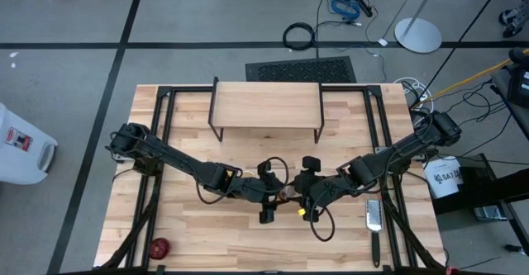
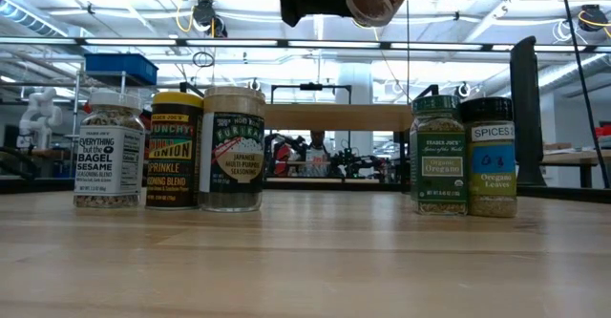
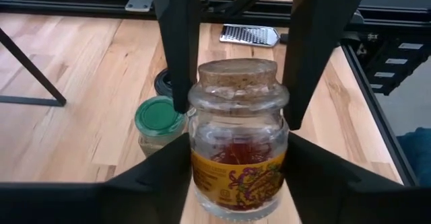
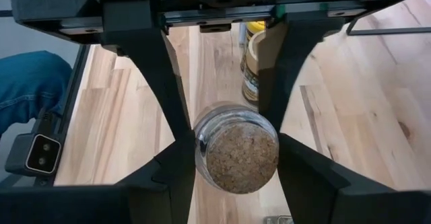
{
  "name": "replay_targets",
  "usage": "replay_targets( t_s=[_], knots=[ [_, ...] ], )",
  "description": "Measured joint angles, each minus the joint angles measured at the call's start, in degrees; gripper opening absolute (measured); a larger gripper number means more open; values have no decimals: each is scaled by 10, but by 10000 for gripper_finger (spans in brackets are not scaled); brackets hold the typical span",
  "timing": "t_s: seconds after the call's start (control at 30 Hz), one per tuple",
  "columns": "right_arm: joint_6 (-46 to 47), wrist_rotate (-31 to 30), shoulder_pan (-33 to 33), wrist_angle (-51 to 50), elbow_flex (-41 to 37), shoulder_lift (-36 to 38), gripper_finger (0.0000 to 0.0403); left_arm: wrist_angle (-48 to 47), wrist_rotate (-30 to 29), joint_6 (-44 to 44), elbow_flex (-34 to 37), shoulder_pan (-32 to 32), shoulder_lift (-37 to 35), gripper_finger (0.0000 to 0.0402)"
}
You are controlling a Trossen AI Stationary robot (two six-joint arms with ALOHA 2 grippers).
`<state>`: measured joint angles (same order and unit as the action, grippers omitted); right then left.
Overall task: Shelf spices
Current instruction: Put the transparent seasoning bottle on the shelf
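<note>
Both fingers (image 3: 185, 62) (image 4: 165, 83) gripping cork-topped jar (image 3: 237, 136), wrist views only, low view shows five jars (image 2: 233, 149) standing.

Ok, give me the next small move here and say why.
Probably firm up the left gripper's hold on the cork-topped jar before the right gripper lets go: the jar hangs in mid-air between both, and only the right fingers clearly clamp it.

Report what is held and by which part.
The cork-lidded glass jar, in the air: right tool clamps it just below the cork; left tool flanks its labelled body, grip uncertain.
</note>
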<state>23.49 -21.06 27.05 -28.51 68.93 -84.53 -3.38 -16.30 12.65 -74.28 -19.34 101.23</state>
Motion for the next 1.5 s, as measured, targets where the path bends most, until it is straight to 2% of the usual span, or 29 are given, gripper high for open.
replay_targets(
  t_s=[0.1, 0.5, 0.6, 0.8, 1.0, 1.1, 1.27, 1.4, 1.5],
  knots=[
    [0, -1, 0, -2, 0, 0, 171, -1, 2, 1, 0, 3, 0, 194],
    [-1, -11, 1, -1, 0, 0, 178, -1, 10, -1, 0, 4, 0, 198],
    [-9, -27, 1, 1, 0, 0, 201, -2, 10, -1, 0, 4, -4, 199],
    [-31, -58, 1, 20, 0, 5, 274, -6, 12, -1, 0, 2, -17, 201],
    [-61, -65, 5, 51, 0, 50, 321, -22, 15, -9, 0, -7, -35, 202],
    [-83, -72, 19, 76, 0, 80, 324, -20, 12, -15, 0, -14, -46, 202],
    [-103, -144, 66, 81, 0, 110, 319, -2, -32, -25, 0, -25, -65, 203],
    [-121, -194, 95, 122, -19, 111, 318, 71, -52, -50, 0, -36, -67, 203],
    [-147, -196, 98, 194, -38, 110, 317, 131, -53, -70, 0, -41, -67, 203]
  ],
)
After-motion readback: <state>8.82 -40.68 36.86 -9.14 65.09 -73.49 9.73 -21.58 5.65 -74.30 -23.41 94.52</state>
